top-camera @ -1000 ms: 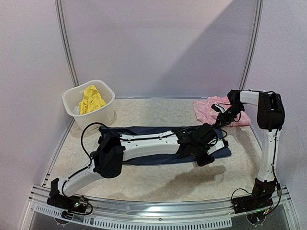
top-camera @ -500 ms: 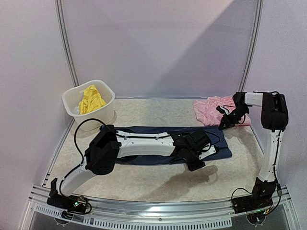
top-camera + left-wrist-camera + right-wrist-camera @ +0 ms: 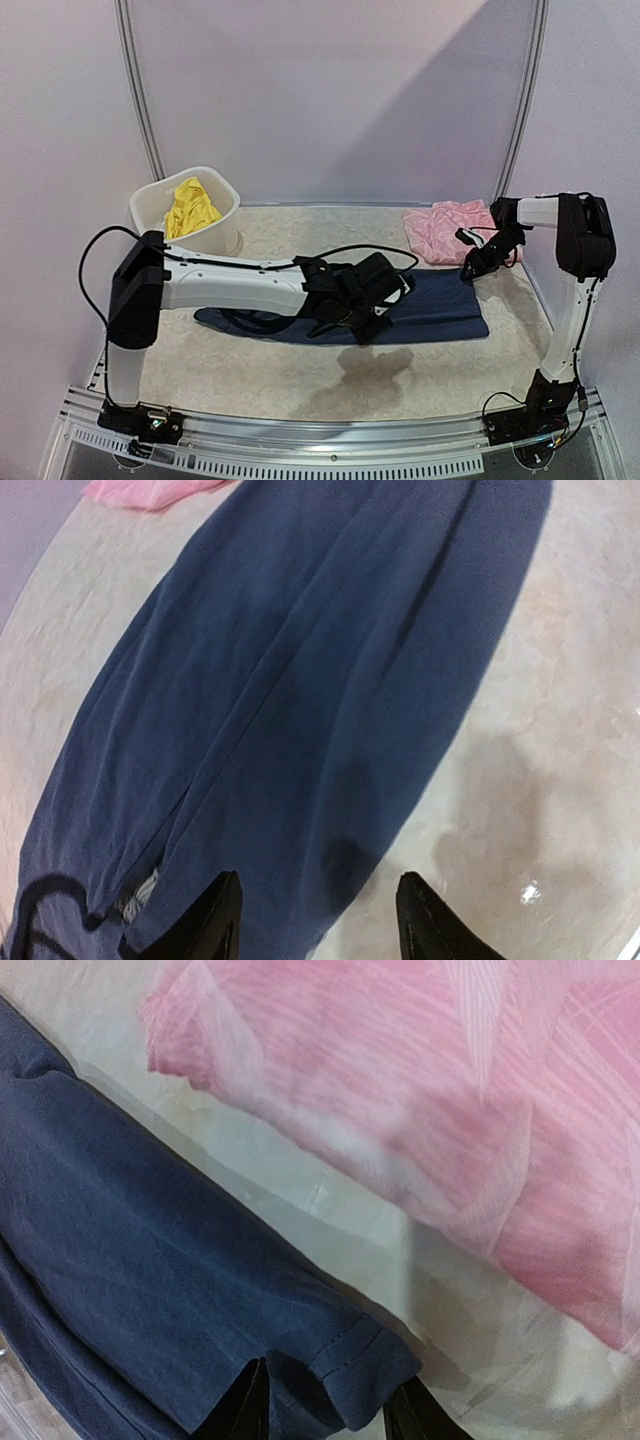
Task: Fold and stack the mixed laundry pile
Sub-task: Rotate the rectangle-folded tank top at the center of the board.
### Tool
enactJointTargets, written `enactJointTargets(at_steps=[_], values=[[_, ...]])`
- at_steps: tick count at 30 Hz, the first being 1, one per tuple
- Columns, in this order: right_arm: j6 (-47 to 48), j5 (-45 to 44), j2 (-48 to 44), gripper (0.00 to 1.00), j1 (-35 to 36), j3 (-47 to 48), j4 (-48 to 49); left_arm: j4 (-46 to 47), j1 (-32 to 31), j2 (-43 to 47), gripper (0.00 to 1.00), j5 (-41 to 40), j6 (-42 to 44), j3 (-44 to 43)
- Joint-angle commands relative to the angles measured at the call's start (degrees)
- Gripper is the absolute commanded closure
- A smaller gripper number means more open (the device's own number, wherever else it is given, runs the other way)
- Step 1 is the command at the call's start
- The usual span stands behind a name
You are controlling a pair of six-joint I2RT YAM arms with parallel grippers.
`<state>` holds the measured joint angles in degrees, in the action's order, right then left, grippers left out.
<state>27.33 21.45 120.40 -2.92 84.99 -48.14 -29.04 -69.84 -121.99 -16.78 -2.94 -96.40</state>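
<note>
The navy top (image 3: 440, 305) lies spread flat along the middle of the table, plain side up (image 3: 300, 680). My left gripper (image 3: 392, 298) hovers over its near edge, open with nothing between the fingertips (image 3: 320, 920). My right gripper (image 3: 468, 270) is at the top's far right corner. Its jaws stand apart (image 3: 325, 1415), and the hemmed corner (image 3: 365, 1375) lies loose between them. The pink ruffled piece (image 3: 445, 228) lies crumpled just beyond (image 3: 420, 1090). The yellow piece (image 3: 190, 207) sits in the tub.
The white plastic tub (image 3: 225, 235) stands at the back left. Metal frame posts and pale walls close in the table on three sides. My left arm (image 3: 230, 285) stretches low across the table's left half.
My left arm has drawn back to the left along the navy top. My right gripper stayed low near the top's right corner and opened its jaws. The top now lies flatter and wider.
</note>
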Motion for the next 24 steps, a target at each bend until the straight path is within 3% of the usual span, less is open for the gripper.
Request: enactJointTargets(at_steps=[1, 5, 10, 19, 24], values=[[0.82, -8.33, -2.32, 0.58, -1.42, -3.28, -3.84, -1.38, 1.36, 7.54, 0.46, -8.23, -12.41, 7.66], [0.44, -10.93, -7.00, 0.47, -2.96, 0.19, -6.26, -2.76, 3.31, 10.72, 0.46, -6.41, -20.38, 12.83], [1.51, -14.84, -11.96, 0.44, -2.81, 3.02, -6.36, -3.79, 4.94, 9.65, 0.46, -6.25, -24.03, 15.06], [9.02, -6.22, -9.25, 0.49, 4.33, 3.62, -5.82, -1.67, 7.40, 6.12, 0.48, -5.97, -26.07, 15.90], [12.54, -7.62, -5.34, 0.52, 10.09, 4.35, -3.33, -3.47, 7.99, 1.59, 0.50, -3.32, -25.48, 11.84]])
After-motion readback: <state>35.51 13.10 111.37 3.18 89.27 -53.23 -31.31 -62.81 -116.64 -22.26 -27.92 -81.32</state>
